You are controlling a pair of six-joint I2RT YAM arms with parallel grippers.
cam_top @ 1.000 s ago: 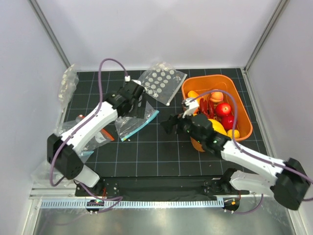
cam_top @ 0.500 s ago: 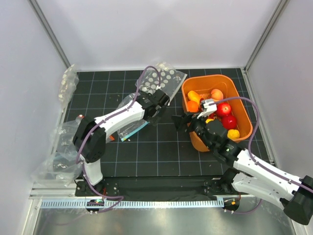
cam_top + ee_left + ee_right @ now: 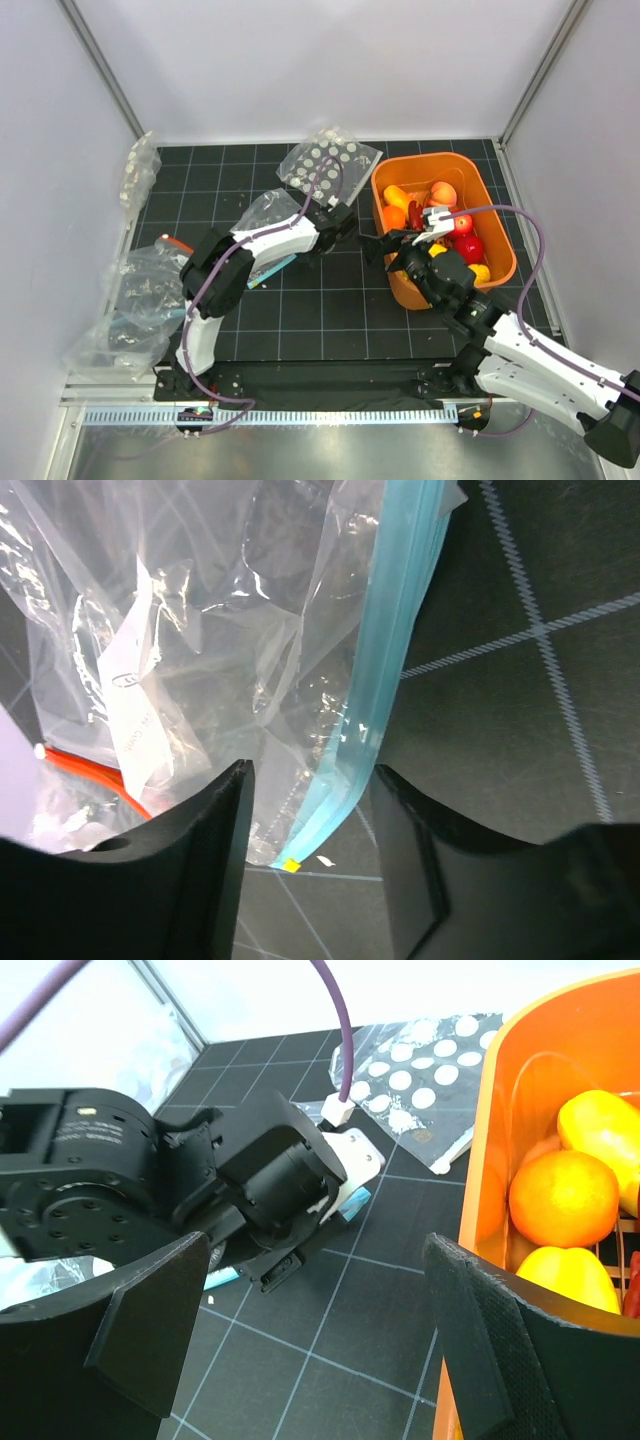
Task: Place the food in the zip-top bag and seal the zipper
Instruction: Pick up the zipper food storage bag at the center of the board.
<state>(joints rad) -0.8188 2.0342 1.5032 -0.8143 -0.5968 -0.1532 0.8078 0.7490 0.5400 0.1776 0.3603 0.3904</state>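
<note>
The zip-top bag point(image 3: 262, 212) lies crinkled on the mat under my left forearm. Its light-blue zipper point(image 3: 385, 670) runs down between my left gripper's fingers. My left gripper point(image 3: 335, 224) point(image 3: 310, 880) is open, and the strip's corner lies between the jaws. A white label point(image 3: 135, 715) shows through the plastic. The food is in the orange bin point(image 3: 425, 160): an orange point(image 3: 565, 1195), a mango-like piece point(image 3: 600, 1130) and a yellow piece point(image 3: 570, 1275). My right gripper point(image 3: 385, 243) point(image 3: 320, 1360) is open and empty, above the mat beside the bin's left wall.
Red apples point(image 3: 462, 224) lie among the food in the bin. A clear bag with white dots point(image 3: 325, 165) lies behind the left gripper. More clear bags point(image 3: 140, 300) are heaped at the left, one with an orange-red strip point(image 3: 175, 243).
My left arm has folded and its gripper has moved right, from over the bag's middle to its right end. My right gripper has moved right, closer to the bin.
</note>
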